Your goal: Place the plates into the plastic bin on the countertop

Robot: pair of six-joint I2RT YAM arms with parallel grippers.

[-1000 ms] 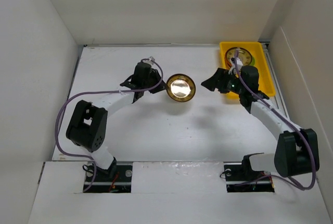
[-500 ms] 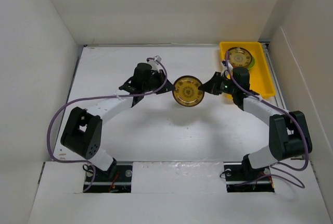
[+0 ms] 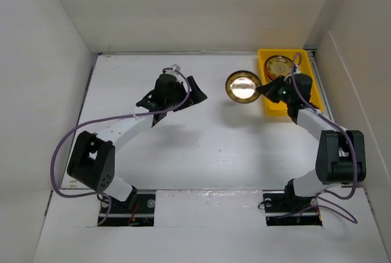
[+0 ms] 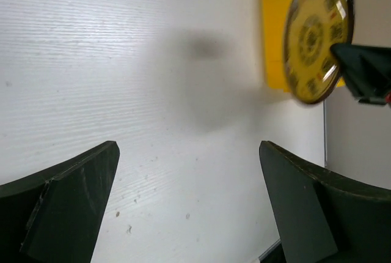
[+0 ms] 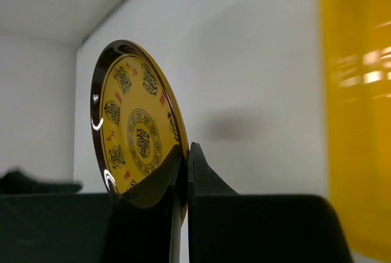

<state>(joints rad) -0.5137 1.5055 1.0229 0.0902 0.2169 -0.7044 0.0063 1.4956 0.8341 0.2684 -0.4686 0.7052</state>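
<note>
R gripper (image 5: 185,160) pinches gold plate (image 5: 137,122) rim; emblem marks unreadable.

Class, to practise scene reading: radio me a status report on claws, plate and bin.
Left claw open, empty. Right claw shut on gold patterned plate, just left of yellow bin. Another plate already in bin. Nothing seen between.

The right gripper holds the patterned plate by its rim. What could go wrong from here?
The right gripper pinches the gold patterned plate only at its rim, with most of it overhanging, so it may slip or swing. It could strike the wall of the yellow bin going in. It may land askew on the plate already inside.
</note>
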